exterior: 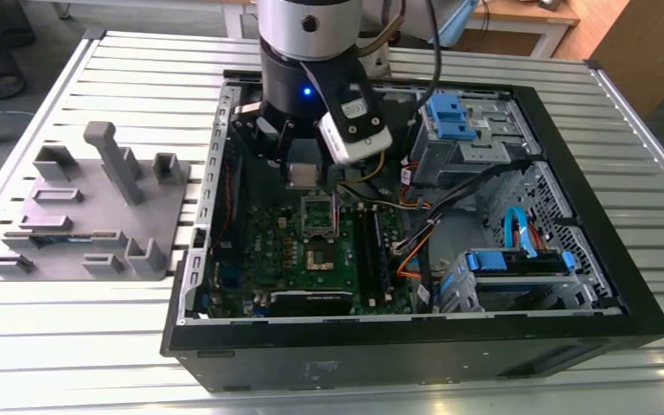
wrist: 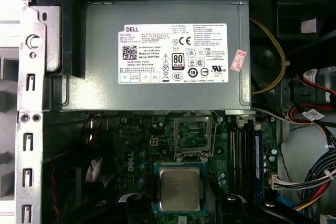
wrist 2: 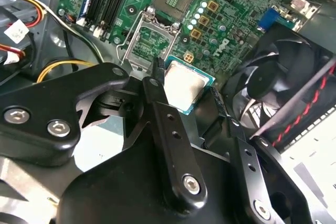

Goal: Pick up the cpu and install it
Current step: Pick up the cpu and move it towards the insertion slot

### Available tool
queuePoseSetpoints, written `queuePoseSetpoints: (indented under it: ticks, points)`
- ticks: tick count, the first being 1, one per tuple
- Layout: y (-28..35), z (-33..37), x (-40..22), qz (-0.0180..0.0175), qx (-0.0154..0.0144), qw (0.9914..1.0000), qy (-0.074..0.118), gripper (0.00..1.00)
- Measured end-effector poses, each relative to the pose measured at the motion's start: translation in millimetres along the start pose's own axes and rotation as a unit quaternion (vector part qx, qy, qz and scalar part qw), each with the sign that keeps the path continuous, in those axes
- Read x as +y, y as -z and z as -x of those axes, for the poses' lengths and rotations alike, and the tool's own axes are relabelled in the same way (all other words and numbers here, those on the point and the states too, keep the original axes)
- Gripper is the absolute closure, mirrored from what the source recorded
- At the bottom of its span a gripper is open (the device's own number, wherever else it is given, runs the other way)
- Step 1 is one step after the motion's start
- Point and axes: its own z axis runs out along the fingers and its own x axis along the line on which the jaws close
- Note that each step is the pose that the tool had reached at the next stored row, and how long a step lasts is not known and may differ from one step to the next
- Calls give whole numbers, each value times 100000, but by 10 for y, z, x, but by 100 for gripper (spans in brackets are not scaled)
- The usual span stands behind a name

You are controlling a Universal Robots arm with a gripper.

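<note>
On my feed the exterior view is bright and even. The slatted table (exterior: 609,121) glows pale with no hard shadows, while the inside of the computer case (exterior: 424,346) sits dim under the arm.

In the second wrist view the cpu (wrist 2: 184,85) gives off a soft white sheen. The gripper (wrist 2: 187,80) links close to the lens are soft and near-black, and the table past the case wall is blown out.

In the first wrist view the power supply (wrist: 157,30) is flatly lit, and the case corner beside the motherboard (wrist: 142,135) is lost in shadow.

one cpu (wrist: 179,190), one motherboard (wrist 2: 226,14), one power supply (wrist: 157,19), one fan (wrist 2: 283,72), one case (exterior: 424,346).
</note>
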Motion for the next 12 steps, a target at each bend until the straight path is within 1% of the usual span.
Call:
queuePoseSetpoints:
  ticks: [2,3,6,8,12]
  points:
    - [-26,10,-1,-109,-5,100000,9,53]
    - [-34,18,-1,-206,-1,100000,3,53]
    - [-52,43,-2,-334,-6,99999,2,53]
    - [-60,57,-2,-342,-10,99999,5,53]
    - [-79,61,-5,-338,-26,99999,38,53]
